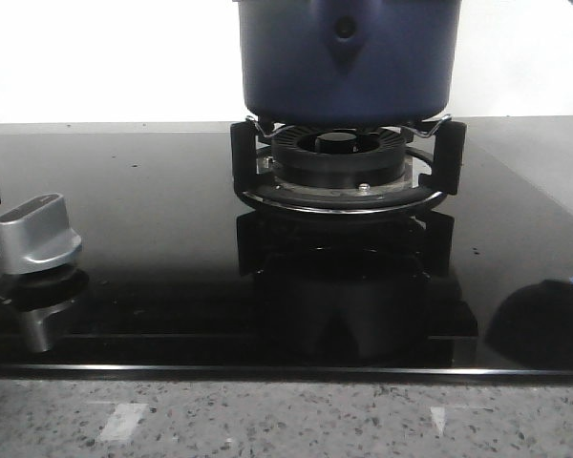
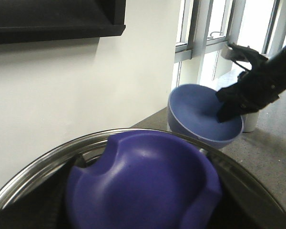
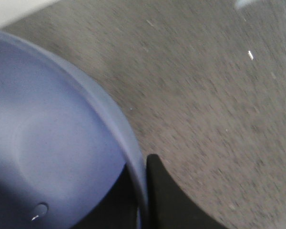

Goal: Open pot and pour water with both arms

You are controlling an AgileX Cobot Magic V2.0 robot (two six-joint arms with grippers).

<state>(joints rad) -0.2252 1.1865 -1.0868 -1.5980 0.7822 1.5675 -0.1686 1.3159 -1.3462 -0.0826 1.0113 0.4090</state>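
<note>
Navy blue and open at the top, the pot (image 1: pixel 349 57) sits on the burner (image 1: pixel 339 157) of the black glass stove, its upper part cut off in the front view. Neither arm shows in that view.

The right fingers (image 3: pixel 167 200) stand astride a blue cup's rim, one inside the wall and one outside, with the rim running straight between them. They look clamped on it, though the blur in that wrist view leaves a little doubt. From the left wrist view the right gripper (image 2: pixel 229 107) holds the cup by the rim, off to the right of the pot (image 2: pixel 200 114).

The lid (image 2: pixel 38 167) is off the pot and sits right under the left wrist camera, its blue knob (image 2: pixel 143 186) just where the left fingers would be. The fingers themselves are hidden, so I cannot tell whether they grip it, though that seems likely.

The left arm is therefore the one at the pot, while the right is well apart from it. Tipping would turn the cup between the right fingers, so the pour would probably go into the pot.
</note>
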